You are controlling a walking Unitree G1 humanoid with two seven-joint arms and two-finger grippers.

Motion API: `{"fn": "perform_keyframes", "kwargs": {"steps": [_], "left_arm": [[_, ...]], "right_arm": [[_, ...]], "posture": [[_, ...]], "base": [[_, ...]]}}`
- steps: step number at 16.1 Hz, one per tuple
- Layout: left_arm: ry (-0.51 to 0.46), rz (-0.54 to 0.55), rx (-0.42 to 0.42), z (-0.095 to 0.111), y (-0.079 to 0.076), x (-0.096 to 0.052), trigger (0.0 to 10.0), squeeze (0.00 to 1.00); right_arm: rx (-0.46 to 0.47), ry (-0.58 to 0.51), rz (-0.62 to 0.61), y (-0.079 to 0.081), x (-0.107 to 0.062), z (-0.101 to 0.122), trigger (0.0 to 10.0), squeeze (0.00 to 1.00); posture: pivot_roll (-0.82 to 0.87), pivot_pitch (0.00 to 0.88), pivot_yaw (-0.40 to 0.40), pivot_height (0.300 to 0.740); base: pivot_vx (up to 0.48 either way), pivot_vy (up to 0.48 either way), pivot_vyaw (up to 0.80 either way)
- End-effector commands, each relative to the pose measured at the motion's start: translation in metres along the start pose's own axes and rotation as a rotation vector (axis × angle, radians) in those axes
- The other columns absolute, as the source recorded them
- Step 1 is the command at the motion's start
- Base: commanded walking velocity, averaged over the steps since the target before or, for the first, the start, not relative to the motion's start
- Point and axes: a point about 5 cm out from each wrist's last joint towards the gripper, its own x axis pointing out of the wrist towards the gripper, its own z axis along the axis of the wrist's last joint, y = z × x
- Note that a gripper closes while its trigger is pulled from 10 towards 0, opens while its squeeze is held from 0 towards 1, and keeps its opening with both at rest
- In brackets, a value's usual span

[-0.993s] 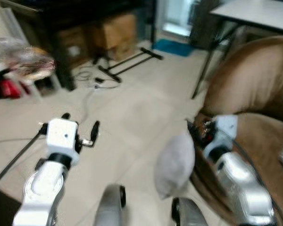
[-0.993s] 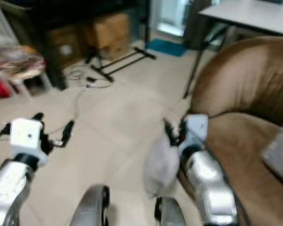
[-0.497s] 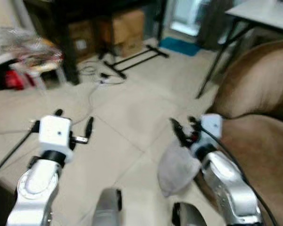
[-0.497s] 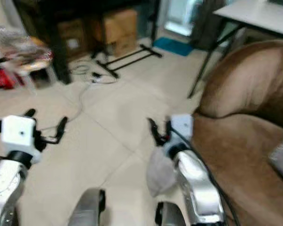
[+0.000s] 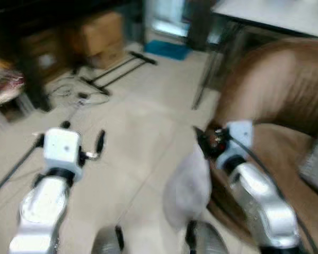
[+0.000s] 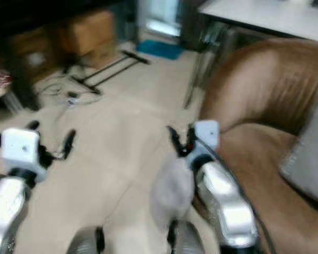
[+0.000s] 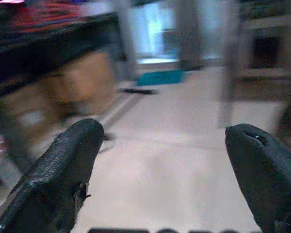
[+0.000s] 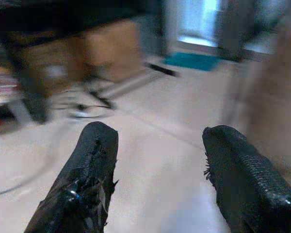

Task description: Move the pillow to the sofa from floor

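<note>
Beside sofa (image 5: 286,90), pillow (image 5: 188,188) lower now

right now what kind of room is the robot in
Most likely a lived-in living room at home: a brown sofa on the right, a pale pillow down on the tiled floor beside it, cardboard boxes and loose cables further back.

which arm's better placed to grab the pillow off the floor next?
Right. The pillow leans on the floor against the front of the brown sofa, just beneath the right gripper, whose fingers are open. The left gripper, also open, sits across bare floor from it.
</note>
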Motion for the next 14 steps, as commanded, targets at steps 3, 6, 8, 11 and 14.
{"fn": "perform_keyframes", "kwargs": {"steps": [3, 6, 8, 11, 14], "left_arm": [[0.001, -0.007, 0.011, 0.0008, 0.0009, -0.0011, 10.0, 0.08], [0.007, -0.022, 0.010, 0.0000, -0.0013, -0.0016, 10.0, 0.07], [0.022, -0.041, 0.018, -0.0021, -0.0042, -0.0025, 10.0, 0.05], [0.026, -0.053, 0.037, -0.0033, -0.0052, -0.0031, 10.0, 0.05], [0.026, -0.050, 0.063, -0.0040, -0.0048, -0.0029, 10.0, 0.05]], "right_arm": [[-0.002, 0.001, -0.018, -0.0023, -0.0014, 0.0025, 10.0, 0.00], [-0.030, 0.005, -0.021, -0.0047, -0.0034, 0.0025, 10.0, 0.00], [-0.031, 0.011, -0.023, -0.0046, -0.0045, 0.0016, 10.0, 0.00], [-0.018, 0.022, -0.020, -0.0017, -0.0052, -0.0006, 10.0, 0.00], [-0.015, 0.021, -0.004, 0.0012, -0.0053, -0.0022, 10.0, 0.00]], "posture": [[-0.02, 0.045, -0.009, 0.626], [-0.02, 0.051, -0.008, 0.626], [-0.02, 0.054, -0.008, 0.626], [-0.02, 0.054, -0.008, 0.617], [-0.02, 0.054, -0.008, 0.587]], "base": [[0.326, 0.000, -0.78], [0.326, 0.000, 0.00], [0.000, 0.000, 0.00], [0.000, 0.000, 0.00], [0.000, 0.000, 0.00]]}}
